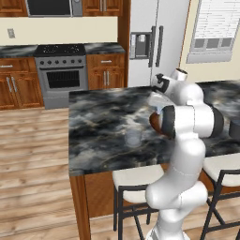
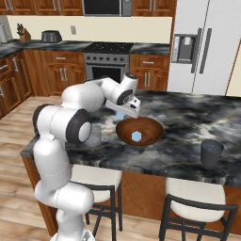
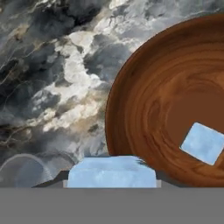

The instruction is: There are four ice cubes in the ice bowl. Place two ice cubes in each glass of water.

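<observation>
The reddish-brown wooden ice bowl (image 2: pixel 151 125) (image 3: pixel 144 87) sits on the dark marble island, and one ice cube (image 2: pixel 136 136) (image 3: pixel 202 143) lies on its floor. My gripper (image 2: pixel 121 114) (image 3: pixel 111 174) hovers just past the bowl's left rim, shut on another pale blue ice cube (image 3: pixel 111 171) held between its fingertips. One clear glass of water (image 1: pixel 133 137) stands left of the bowl; its rim (image 3: pixel 22 168) shows close beside the held cube in the hand view. A second, darker-looking glass (image 2: pixel 212 153) stands far right near the counter's front edge.
The marble island (image 2: pixel 188 117) has two white-seated stools (image 2: pixel 195 195) tucked under its front edge. A stove (image 2: pixel 108 59), wood cabinets and a steel fridge (image 2: pixel 207 47) line the back wall. My own arm hides most of the bowl (image 1: pixel 154 123) in the left base view.
</observation>
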